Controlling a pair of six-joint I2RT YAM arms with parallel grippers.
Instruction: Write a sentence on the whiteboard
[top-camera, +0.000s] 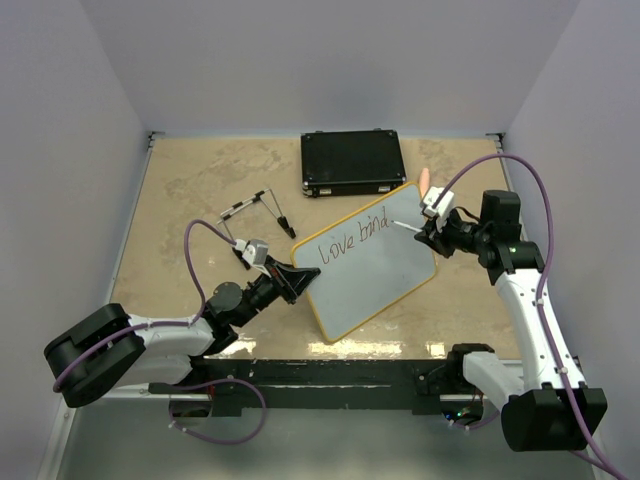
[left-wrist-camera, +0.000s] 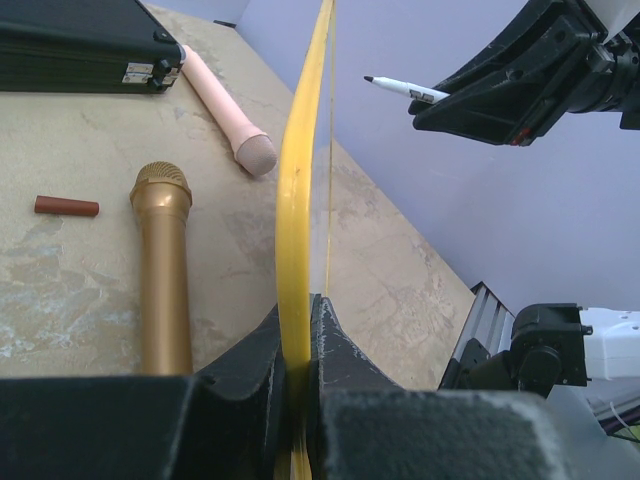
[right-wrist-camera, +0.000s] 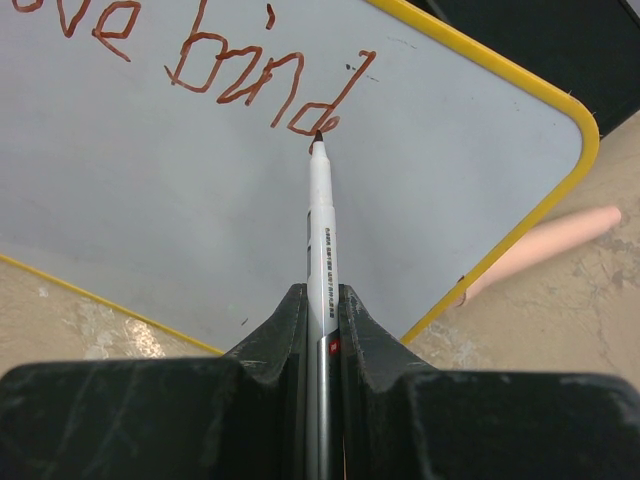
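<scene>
Your top view looks down from high behind, over the whole table (top-camera: 180, 200). Your left wrist view runs close along the board (left-wrist-camera: 291, 200) edge, facing the right gripper (left-wrist-camera: 437, 100). Your right wrist view looks down the marker (right-wrist-camera: 320, 220), very near the board's face. All three share the board.

The whiteboard (top-camera: 370, 270) has a smooth, glossy pale face and a yellow plastic-looking frame. The table (top-camera: 190, 190) looks like mottled beige stone, faintly shiny. The gold microphone (left-wrist-camera: 165, 290) has a metallic sheen; the marker (right-wrist-camera: 321, 230) is smooth white plastic.
</scene>
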